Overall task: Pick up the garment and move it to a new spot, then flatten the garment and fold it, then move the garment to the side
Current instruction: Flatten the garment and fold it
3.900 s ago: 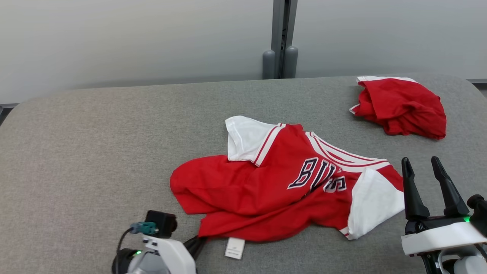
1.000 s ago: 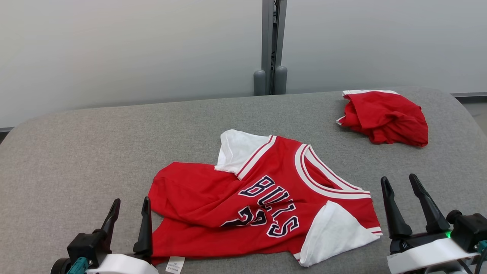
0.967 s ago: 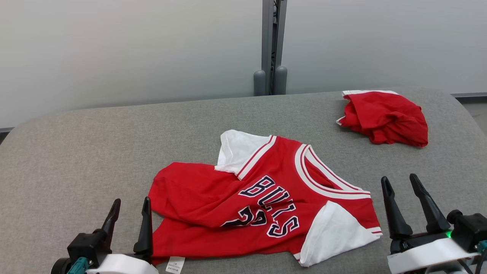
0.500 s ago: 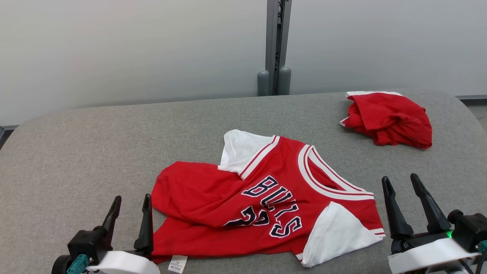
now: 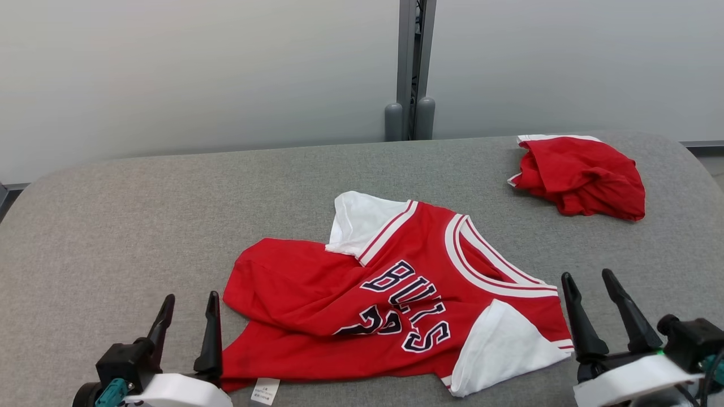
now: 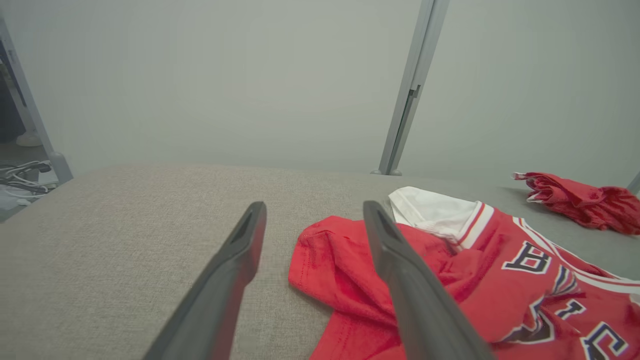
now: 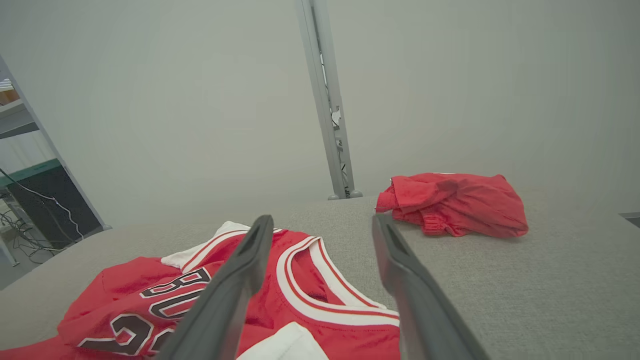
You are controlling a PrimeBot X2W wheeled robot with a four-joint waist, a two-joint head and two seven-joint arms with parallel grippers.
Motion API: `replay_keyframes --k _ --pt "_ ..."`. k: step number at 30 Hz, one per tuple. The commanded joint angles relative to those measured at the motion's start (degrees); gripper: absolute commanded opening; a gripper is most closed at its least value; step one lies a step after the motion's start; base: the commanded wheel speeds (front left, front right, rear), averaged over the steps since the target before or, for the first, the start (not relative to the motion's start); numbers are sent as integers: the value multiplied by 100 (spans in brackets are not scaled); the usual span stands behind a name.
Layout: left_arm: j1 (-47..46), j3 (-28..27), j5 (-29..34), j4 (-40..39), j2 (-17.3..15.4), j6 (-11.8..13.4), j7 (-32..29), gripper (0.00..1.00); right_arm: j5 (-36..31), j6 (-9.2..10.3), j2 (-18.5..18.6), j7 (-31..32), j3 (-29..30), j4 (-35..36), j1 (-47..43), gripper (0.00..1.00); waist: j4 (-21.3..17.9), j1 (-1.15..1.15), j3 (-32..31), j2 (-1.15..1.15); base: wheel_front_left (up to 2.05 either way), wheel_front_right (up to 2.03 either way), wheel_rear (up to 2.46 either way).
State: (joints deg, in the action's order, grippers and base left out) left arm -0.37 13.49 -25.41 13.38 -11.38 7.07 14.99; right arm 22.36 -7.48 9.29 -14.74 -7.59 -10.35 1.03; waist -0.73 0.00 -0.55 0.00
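Jersey (image 5: 390,305), red with white sleeves and white-striped trim, lies face up and rumpled on the middle of the table (image 5: 113,226), toward its near edge, with its lower left part folded over itself. Across the chest it reads "BULLS" in dark letters edged in white. Beneath that is a number beginning with 2, the rest lost in a crease. A white tag (image 5: 264,390) sticks out from the hem at the table's near edge, its print too small to read. The left gripper (image 5: 192,294) sits at the table's near left with its fingers spread moderately apart and nothing between them. Its inner finger (image 6: 400,265) is just beside the jersey's folded corner, and it does not touch the cloth. The right gripper (image 5: 587,274) sits at the table's near right, parted about as far and likewise empty, close to the jersey's white sleeve but apart from it. A crumpled red bundle (image 5: 582,175) rests at the table's far right corner.
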Motion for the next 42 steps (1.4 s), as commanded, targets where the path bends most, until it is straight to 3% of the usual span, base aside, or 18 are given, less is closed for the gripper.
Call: replay_keyframes --k 1,6,13,17,30,42 --pt "-75 -43 -40 42 -25 23 13 100 163 -4 86 137 -55 -85 148 100 17 0 2 0 0 0 0" --pt "-66 -46 -141 167 -72 17 -218 100 685 -4 246 825 -268 -369 397 100 100 0 -1 0 0 0 0" --pt "28 51 -327 372 -177 -12 -951 100 1863 -4 257 2301 -448 -852 836 100 250 0 -14 0 0 0 0" --pt "60 189 -458 332 -230 -177 -1400 100 1878 -4 313 3011 -438 -1234 1084 100 365 0 -7 0 0 0 0" --pt "175 708 -623 -11 -545 -507 -2847 100 1705 -4 329 4282 -258 -1590 1523 100 574 0 157 0 0 0 0" --pt "-281 893 -563 498 -451 -635 -2814 100 1640 -4 254 4968 -248 -1495 1481 100 545 0 328 0 0 0 0"
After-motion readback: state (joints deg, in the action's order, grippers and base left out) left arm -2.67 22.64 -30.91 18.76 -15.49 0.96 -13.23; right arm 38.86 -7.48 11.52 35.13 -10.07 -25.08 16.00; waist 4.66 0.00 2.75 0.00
